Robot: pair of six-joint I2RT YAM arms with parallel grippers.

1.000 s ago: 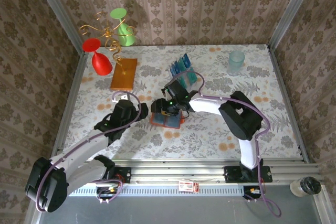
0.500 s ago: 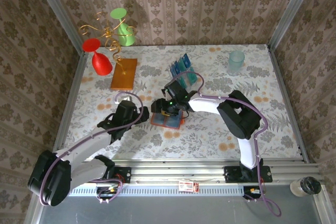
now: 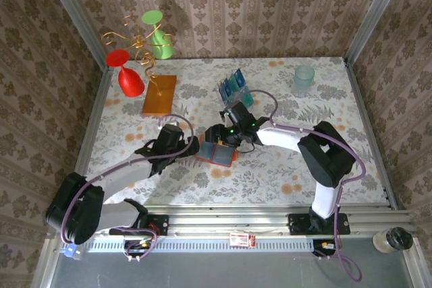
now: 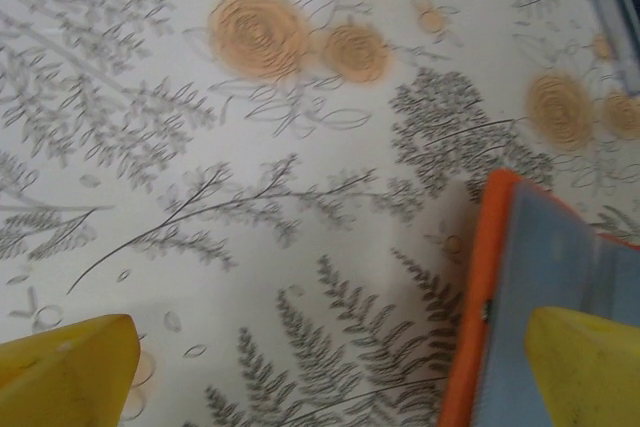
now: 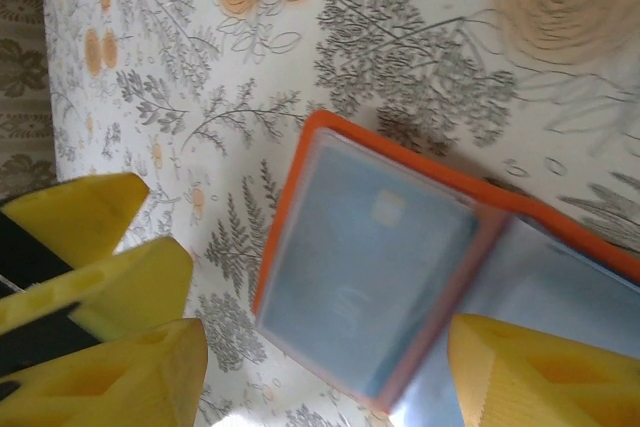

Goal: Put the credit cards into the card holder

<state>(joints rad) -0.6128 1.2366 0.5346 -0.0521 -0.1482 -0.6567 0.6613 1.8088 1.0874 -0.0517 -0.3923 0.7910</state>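
The card holder (image 3: 219,156) lies open on the surface (image 3: 283,166), long axis left to right, its left edge beneath the wide-spread left claw (image 3: 192,146), while the half-open, empty right claw (image 3: 218,137) straddles its middle.

Top view is bright, even and sharp, lit from the near left: goblets (image 3: 130,80) throw shadows up-right onto the back wall (image 3: 270,11), arms (image 3: 128,173) leave soft shadows on the surface (image 3: 270,166), and frame posts (image 3: 71,5) lean outward with wide-angle distortion. Left wrist view is softer and smeared overall, yellow jaws out of focus, with a faint shadow beside the card holder (image 4: 560,277). Right wrist view is bright, pale and washed out at top right, with sheen on the card holder's (image 5: 370,277) clear pocket, a white glare spot at the bottom edge, and blurred jaws.
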